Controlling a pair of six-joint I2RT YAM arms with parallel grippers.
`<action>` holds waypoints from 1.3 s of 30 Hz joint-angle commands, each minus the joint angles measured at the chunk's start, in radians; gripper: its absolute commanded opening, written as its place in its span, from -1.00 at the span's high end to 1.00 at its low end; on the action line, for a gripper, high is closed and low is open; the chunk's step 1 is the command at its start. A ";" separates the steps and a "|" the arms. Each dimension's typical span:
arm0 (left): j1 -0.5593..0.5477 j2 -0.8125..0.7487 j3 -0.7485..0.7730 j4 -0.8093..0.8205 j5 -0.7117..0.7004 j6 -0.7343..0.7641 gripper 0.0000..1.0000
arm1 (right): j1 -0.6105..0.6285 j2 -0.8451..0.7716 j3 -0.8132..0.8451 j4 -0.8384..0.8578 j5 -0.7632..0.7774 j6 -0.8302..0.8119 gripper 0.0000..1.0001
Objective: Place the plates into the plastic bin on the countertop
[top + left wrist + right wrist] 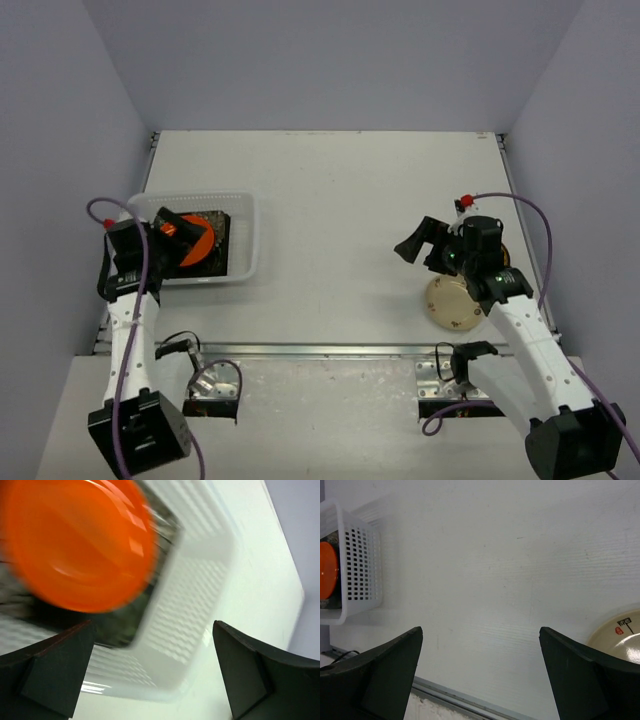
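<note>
The plastic bin [247, 232] stands at the left of the countertop [340, 200]. In it a round orange plate [196, 242] lies tilted on a dark square plate [222, 236]. My left gripper [166, 230] hovers open over the bin's near-left part, nothing between its fingers. In the left wrist view the orange plate [75, 540] is blurred, just beyond the open gripper [153, 627], with the bin's perforated wall [190, 610] below. A cream round plate [455, 303] lies on the right. My right gripper [420, 242] is open above the table, left of it.
A metal rail [330, 350] runs along the countertop's near edge. In the right wrist view the open gripper [481, 630] faces bare tabletop, with the bin [362, 565] far left, the orange plate [327, 570] inside it, and the cream plate [620, 635] at the right edge.
</note>
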 commanded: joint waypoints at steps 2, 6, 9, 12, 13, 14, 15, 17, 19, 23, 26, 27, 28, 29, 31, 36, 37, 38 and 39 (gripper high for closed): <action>-0.535 -0.002 0.160 0.098 -0.133 -0.059 -1.00 | -0.002 -0.110 0.125 -0.111 -0.028 -0.058 -0.98; -0.885 0.162 0.192 0.243 -0.267 -0.101 -1.00 | -0.002 -0.223 0.188 -0.202 -0.005 -0.071 -0.98; -1.140 0.466 0.251 0.464 -0.264 -0.115 -1.00 | -0.001 -0.355 0.269 -0.323 0.106 -0.075 -0.98; -1.251 0.724 0.334 0.634 -0.194 -0.159 -1.00 | -0.002 -0.423 0.330 -0.414 0.164 -0.080 -0.98; -1.275 0.794 0.366 0.669 -0.171 -0.172 -1.00 | -0.002 -0.436 0.344 -0.436 0.176 -0.083 -0.98; -1.305 0.866 0.424 0.689 -0.157 -0.184 -1.00 | -0.002 -0.446 0.354 -0.460 0.181 -0.086 -0.98; -1.351 0.953 0.520 0.710 -0.143 -0.191 -1.00 | -0.002 -0.456 0.368 -0.497 0.186 -0.093 -0.98; -1.382 1.093 0.593 0.703 -0.123 -0.193 -1.00 | 0.000 -0.462 0.379 -0.516 0.189 -0.108 -0.98; -1.404 1.231 0.720 0.656 -0.123 -0.197 -1.00 | 0.000 -0.468 0.379 -0.546 0.195 -0.118 -0.98; -1.431 1.423 0.881 0.598 -0.105 -0.223 -0.91 | 0.000 -0.493 0.355 -0.574 0.194 -0.129 -0.98; -1.438 1.502 0.940 0.560 -0.095 -0.239 -0.69 | 0.000 -0.515 0.329 -0.579 0.187 -0.137 -0.98; -1.439 1.517 0.960 0.549 -0.092 -0.241 -0.59 | 0.000 -0.518 0.319 -0.581 0.187 -0.139 -0.98; -1.439 1.531 0.962 0.541 -0.088 -0.241 -0.52 | 0.000 -0.519 0.318 -0.582 0.190 -0.143 -0.98; -1.443 1.545 0.974 0.539 -0.079 -0.243 -0.45 | 0.000 -0.523 0.312 -0.582 0.189 -0.141 -0.98; -1.447 1.588 1.002 0.519 -0.046 -0.239 -0.21 | 0.000 -0.529 0.297 -0.580 0.194 -0.146 -0.98; -1.460 1.672 1.099 0.418 0.019 -0.203 0.19 | 0.000 -0.527 0.281 -0.573 0.196 -0.155 -0.98; -1.463 1.687 1.117 0.401 0.026 -0.194 0.21 | 0.000 -0.525 0.280 -0.572 0.196 -0.157 -0.98; -1.465 1.700 1.133 0.386 0.032 -0.186 0.22 | 0.000 -0.523 0.279 -0.571 0.196 -0.159 -0.97; -1.467 1.706 1.140 0.357 0.041 -0.180 0.23 | 0.000 -0.522 0.279 -0.571 0.196 -0.157 -0.98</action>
